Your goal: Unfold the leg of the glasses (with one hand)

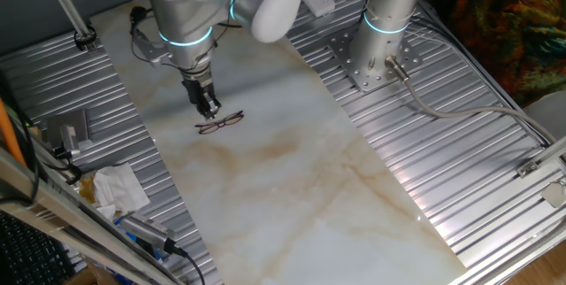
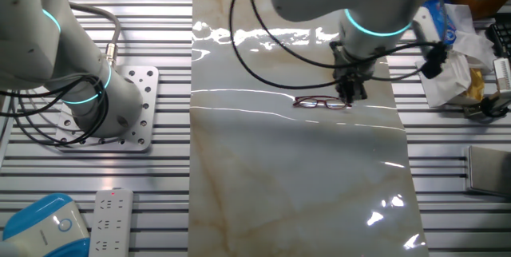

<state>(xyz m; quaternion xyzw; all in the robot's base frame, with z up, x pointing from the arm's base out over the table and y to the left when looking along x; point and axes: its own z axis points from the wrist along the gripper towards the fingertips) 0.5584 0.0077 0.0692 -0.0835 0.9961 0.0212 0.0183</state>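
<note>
Now the hand (image 1: 210, 108) points straight down at the marble board (image 1: 292, 188), with its black tips right above one end of the glasses (image 1: 219, 123). From the other fixed view the hand (image 2: 350, 93) sits just above that end of the glasses (image 2: 321, 102), and the rest of the frame runs away from it along the board (image 2: 295, 177). The glasses lie flat on the stone. The two fingers look close together, but they are small and dark, so I cannot tell if they are pinching the thin leg, only touching it, or not touching it at all. A blue glowing ring (image 1: 186, 41) shines on the arm above the hand. Well away from the hand, on the ribbed metal table (image 1: 442, 161), stands the round foot of a second arm (image 1: 376, 55). A crumpled white cloth (image 1: 119, 188) lies off to one side of the board, far from the hand. A white power strip (image 2: 108, 221) rests near the table edge, also far off
</note>
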